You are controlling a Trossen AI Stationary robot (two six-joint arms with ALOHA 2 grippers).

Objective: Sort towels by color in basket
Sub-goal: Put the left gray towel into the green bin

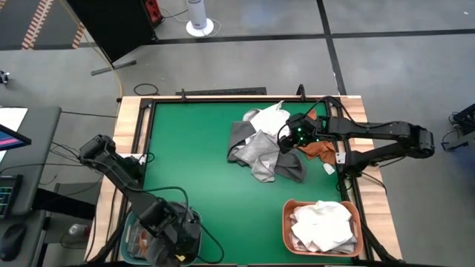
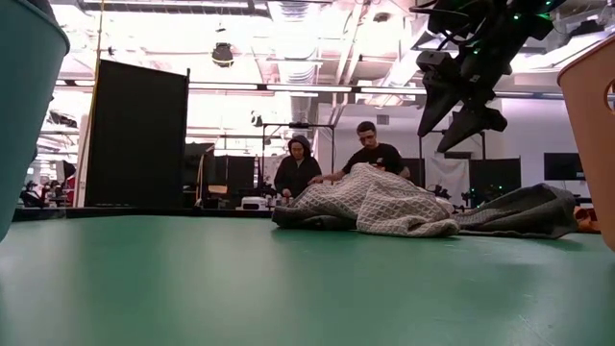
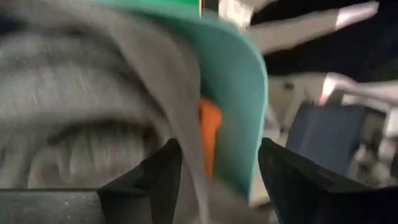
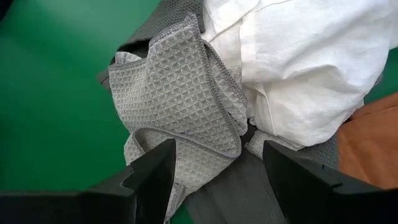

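From above, the left gripper (image 1: 174,230) sits at the table's near left corner, about 7 o'clock, over a teal basket (image 1: 133,236). Its wrist camera shows inside: grey cloth (image 3: 74,112) fills the basket, a sliver of orange towel (image 3: 210,127) lies against the teal wall (image 3: 239,93), and the two fingers stand apart with nothing clearly pinched between them.

At the near right corner, about 5 o'clock, an orange basket (image 1: 287,222) holds white towels (image 1: 323,225). Between the two baskets and the pile, the green mat (image 1: 193,148) lies open, with wide bare room on the left half.

Farther back, toward 1 o'clock, the towel pile (image 1: 263,144) rests on the mat. The right gripper (image 1: 291,139) hovers above it; the table-level camera shows it raised off the cloth. Its wrist camera shows what the overhead cannot: a light grey waffle-weave towel (image 4: 180,93) directly below, a white towel (image 4: 305,68) beside it, dark grey cloth (image 4: 236,193) underneath, and a rust orange towel (image 4: 373,143) at the pile's edge. Its fingers are spread wide, holding nothing.

Beyond the table, two people (image 2: 336,163) stand.
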